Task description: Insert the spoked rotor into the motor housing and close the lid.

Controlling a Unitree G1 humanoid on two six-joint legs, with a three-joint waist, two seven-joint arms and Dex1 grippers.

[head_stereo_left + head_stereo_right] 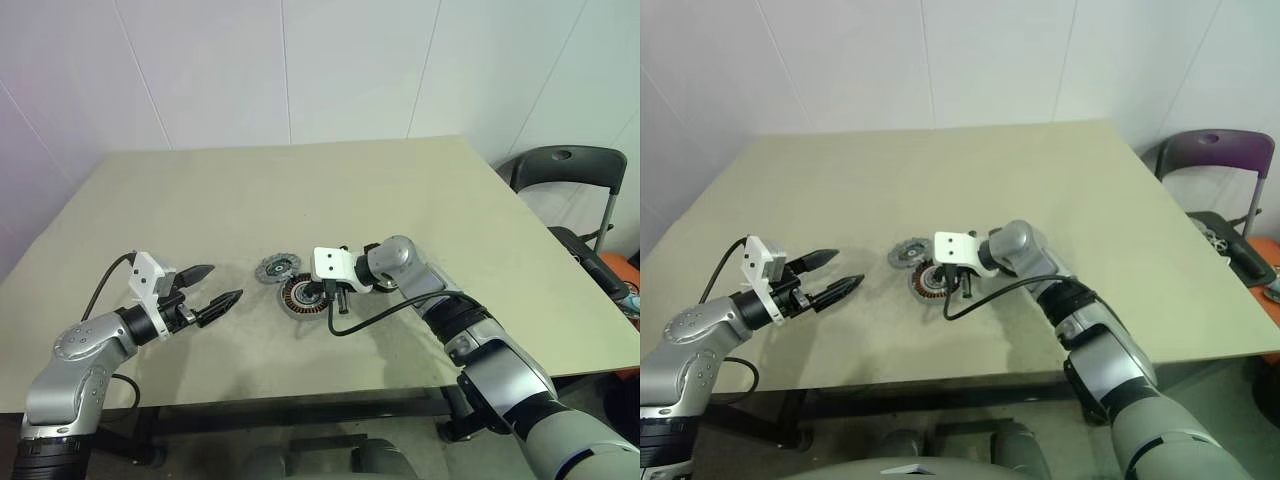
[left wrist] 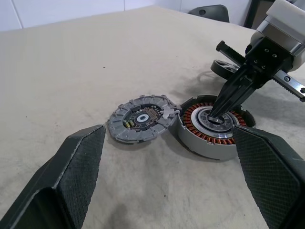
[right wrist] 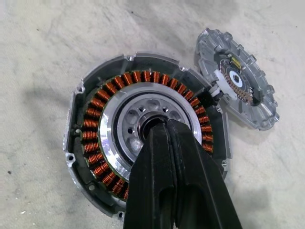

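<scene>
The motor housing (image 3: 95, 143), a round metal part with copper windings around a silver centre, lies on the beige table (image 1: 300, 190). My right gripper (image 3: 157, 124) is shut, and its tips press into the housing's silver centre with nothing held. The lid (image 2: 140, 118), a grey scallop-edged disc, lies tilted beside the housing and touches its rim. A dark-rimmed ring, apparently the spoked rotor (image 2: 223, 67), lies on the table behind my right gripper and is mostly hidden by it. My left gripper (image 1: 225, 283) hovers open to the left of the lid, pointing at both parts.
A black cable (image 1: 370, 320) loops from my right wrist over the table near the front edge. A dark chair (image 1: 565, 170) stands beyond the table's right side. Bare tabletop stretches behind the parts and to their left.
</scene>
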